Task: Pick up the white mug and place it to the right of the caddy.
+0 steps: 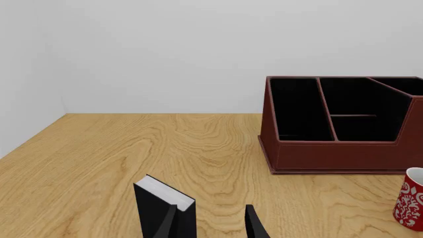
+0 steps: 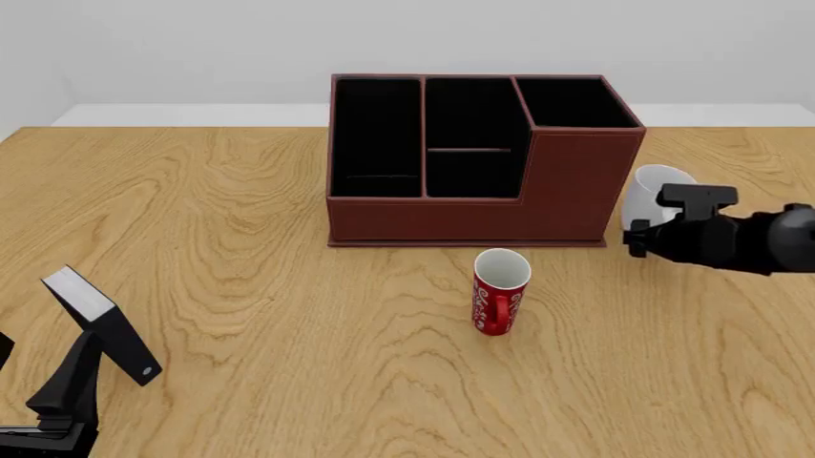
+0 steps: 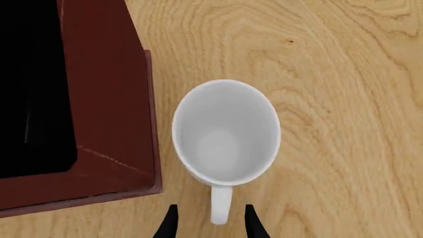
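The white mug (image 2: 652,191) is just right of the reddish-brown caddy (image 2: 471,205), close to its side wall. In the right wrist view I look down into the white mug (image 3: 226,134), with the caddy (image 3: 109,99) beside it. My right gripper (image 3: 211,225) is open, and its fingers (image 3: 170,225) flank the mug's handle (image 3: 221,208) without touching it. In the front view the right gripper (image 2: 662,221) hovers at the mug's near side. My left gripper (image 1: 211,228) is open and holds nothing, low at the table's front left (image 2: 45,377).
A red mug (image 2: 499,291) with white lettering stands in front of the caddy, and shows as the red mug (image 1: 411,198) in the left wrist view. A black-and-white slanted block (image 2: 102,324) sits beside the left gripper's fingers. The caddy (image 1: 343,124) is ahead of the left gripper.
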Controlling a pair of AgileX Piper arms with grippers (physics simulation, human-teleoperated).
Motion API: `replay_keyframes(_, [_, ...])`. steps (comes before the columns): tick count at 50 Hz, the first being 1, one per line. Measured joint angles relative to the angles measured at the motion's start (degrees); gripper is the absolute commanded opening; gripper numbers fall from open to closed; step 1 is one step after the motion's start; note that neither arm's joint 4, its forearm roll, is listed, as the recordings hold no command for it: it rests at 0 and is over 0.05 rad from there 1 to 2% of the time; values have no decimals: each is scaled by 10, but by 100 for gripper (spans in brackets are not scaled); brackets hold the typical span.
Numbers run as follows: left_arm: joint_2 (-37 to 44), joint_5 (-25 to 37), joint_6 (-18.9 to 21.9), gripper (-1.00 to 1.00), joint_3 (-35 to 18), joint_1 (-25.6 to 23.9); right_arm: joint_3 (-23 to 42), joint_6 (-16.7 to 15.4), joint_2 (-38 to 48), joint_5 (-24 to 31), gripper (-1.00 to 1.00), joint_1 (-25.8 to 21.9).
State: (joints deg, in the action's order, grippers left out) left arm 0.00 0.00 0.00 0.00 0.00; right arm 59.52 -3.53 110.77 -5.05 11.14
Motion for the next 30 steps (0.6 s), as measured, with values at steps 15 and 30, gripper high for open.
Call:
replay_keyframes(15, [0,0,0,100,0,0,-26,2,-24,-18,100,0])
replay_keyframes(30, [0,0,0,100,0,0,-58,8,-66,-33,100,-6])
